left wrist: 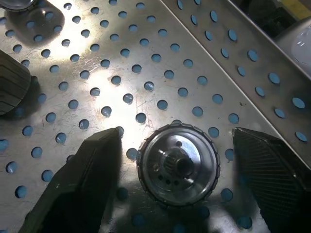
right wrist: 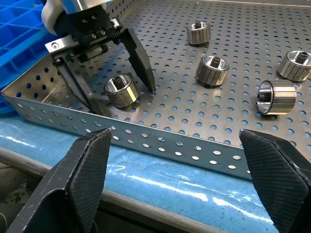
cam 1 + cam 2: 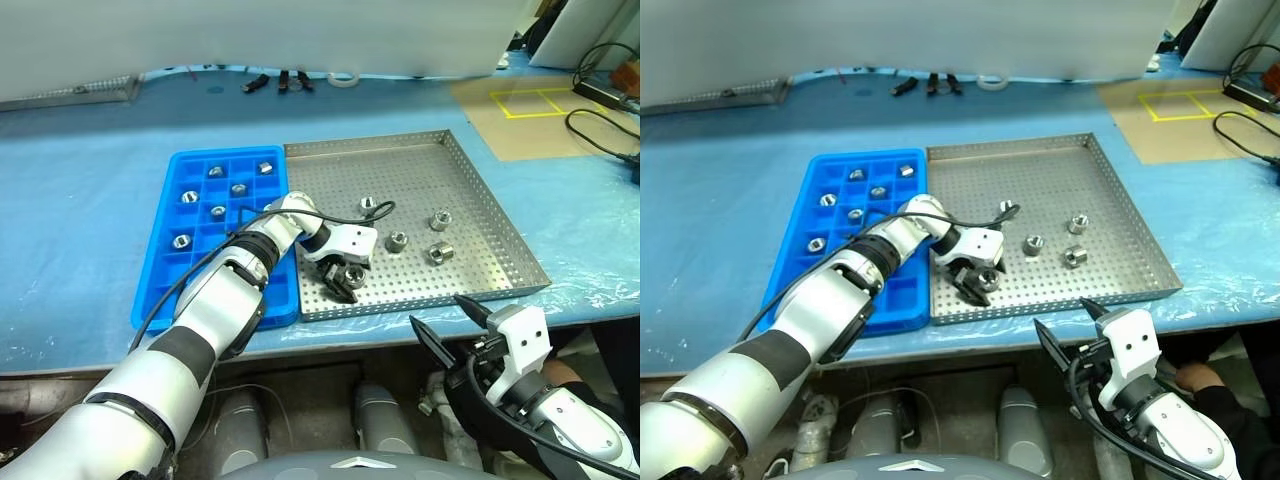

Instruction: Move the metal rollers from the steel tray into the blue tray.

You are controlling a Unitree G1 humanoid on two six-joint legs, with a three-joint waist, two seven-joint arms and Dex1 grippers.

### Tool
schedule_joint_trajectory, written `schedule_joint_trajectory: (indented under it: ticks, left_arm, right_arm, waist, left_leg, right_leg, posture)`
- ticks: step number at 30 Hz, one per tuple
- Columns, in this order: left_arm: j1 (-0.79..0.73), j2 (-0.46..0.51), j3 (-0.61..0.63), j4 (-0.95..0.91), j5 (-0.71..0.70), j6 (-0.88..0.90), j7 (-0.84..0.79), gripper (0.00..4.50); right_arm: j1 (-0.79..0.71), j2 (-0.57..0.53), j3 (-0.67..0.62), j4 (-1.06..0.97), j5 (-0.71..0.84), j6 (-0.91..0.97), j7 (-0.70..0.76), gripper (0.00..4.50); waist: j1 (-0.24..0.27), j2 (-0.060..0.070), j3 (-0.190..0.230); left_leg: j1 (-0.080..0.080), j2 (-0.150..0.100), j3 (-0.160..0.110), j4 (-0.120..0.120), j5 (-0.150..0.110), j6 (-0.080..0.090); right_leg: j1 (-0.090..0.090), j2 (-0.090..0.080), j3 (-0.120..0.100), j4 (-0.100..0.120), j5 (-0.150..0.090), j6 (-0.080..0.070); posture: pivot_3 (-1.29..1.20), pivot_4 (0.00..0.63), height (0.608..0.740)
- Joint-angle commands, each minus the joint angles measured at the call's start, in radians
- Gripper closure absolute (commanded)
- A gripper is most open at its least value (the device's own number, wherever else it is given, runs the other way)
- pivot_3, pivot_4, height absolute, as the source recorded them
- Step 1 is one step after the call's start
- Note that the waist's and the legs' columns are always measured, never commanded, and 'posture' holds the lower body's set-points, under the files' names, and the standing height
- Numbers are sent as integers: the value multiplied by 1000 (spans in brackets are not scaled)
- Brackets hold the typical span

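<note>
Steel-grey ribbed roller (image 2: 120, 90) is sitting between the left end effector's (image 2: 121, 99) half-open fingers, untouched; closing should stay centred, squeezing its sides evenly.

Head stereo pair looking forward and down over the desk (image 3: 80, 190), left wrist view close above the steel tray (image 1: 146, 58) floor, right wrist view low from the desk's near edge, all sharing that tray

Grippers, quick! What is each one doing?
Left gripper: open, fingers either side of a metal roller, not gripping it yet.
Right gripper: open, holding nothing.
</note>
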Motion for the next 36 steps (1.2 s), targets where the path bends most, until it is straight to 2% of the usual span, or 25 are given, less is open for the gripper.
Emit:
schedule_joint_trajectory:
  ticks: [1, 3, 7, 8, 11, 18, 20, 26, 30, 36]
  left_arm:
    - [5, 16, 2, 5, 19, 5, 22, 1864]
    - [8, 19, -1, 4, 20, -8, 11, 1864]
    - [8, 14, 10, 1, 12, -5, 31, 2717]
    - [6, 11, 15, 0, 8, 0, 39, 2808]
    - [0, 8, 41, -3, -21, 5, 15, 2808]
    - [-86, 27, 223, -44, -195, 119, -90, 2808]
    - [-114, 58, 265, -61, -230, 135, -108, 2808]
    - [-101, 193, 335, -147, -291, 164, -128, 2808]
    - [-35, 283, 353, -259, -316, 218, -116, 2808]
    - [179, 445, 406, -630, -380, 414, -27, 2808]
  right_arm:
    - [-1, 0, -1, -34, -8, -19, -13, 57]
    - [-9, -1, -4, -33, -5, -16, -16, 57]
    - [-22, -8, -7, -25, -5, -15, -17, 57]
    - [-25, -9, -6, -24, -5, -14, -17, 57]
    - [-33, -11, -1, -23, -6, -11, -18, 57]
    - [-62, -51, -7, -20, 24, -10, 33, 57]
    - [-124, -74, -21, -2, 33, -6, 46, 57]
    - [-501, -168, -31, 139, 110, 69, 92, 57]
    - [-700, -200, 44, 221, 142, 108, 160, 57]
    - [-974, -180, 192, 414, 135, 92, 291, 57]
  waist:
    - [-5, 0, 0]
    - [-9, 0, 0]
    - [-13, 0, 0]
    - [-13, 0, 0]
    - [-13, 0, 0]
    - [-11, 0, 0]
    - [-9, -1, 0]
    - [-2, 0, 0]
    - [43, 1, 0]
    - [125, 2, 0]
  left_leg:
    - [0, 0, 0, 0, 0, 0]
    - [0, 0, 0, 0, 0, 1]
    - [0, -1, 0, 0, -1, 1]
    - [0, -1, 0, 0, -1, 1]
    - [0, -1, 0, 1, -1, 1]
    - [-1, -1, 0, 0, -1, 1]
    - [-1, -1, 0, 0, -1, 1]
    - [2, -1, 0, 2, -1, 1]
    - [2, 1, -1, 0, 0, 0]
    - [-2, 2, -1, -1, 2, 4]
  right_leg:
    - [0, 0, 0, 0, 0, 0]
    - [0, 0, 0, 0, 0, 0]
    - [1, -1, 0, -1, 0, 0]
    - [2, -1, 0, -1, 0, 0]
    - [2, -1, 0, -1, 0, 0]
    - [1, -2, -1, -1, 0, 0]
    - [1, -2, -1, -1, 0, 0]
    - [2, -2, -1, 2, 0, -1]
    - [2, -1, -2, 3, 1, -1]
    - [-1, 0, -6, 5, 1, -2]
  posture:
    - [-659, 150, 740]
    - [-653, 150, 740]
    - [-644, 150, 740]
    - [-642, 150, 740]
    - [-636, 150, 740]
    - [-571, 150, 740]
    - [-547, 150, 740]
    - [-362, 150, 740]
    - [-238, 150, 740]
    - [-9, 150, 740]
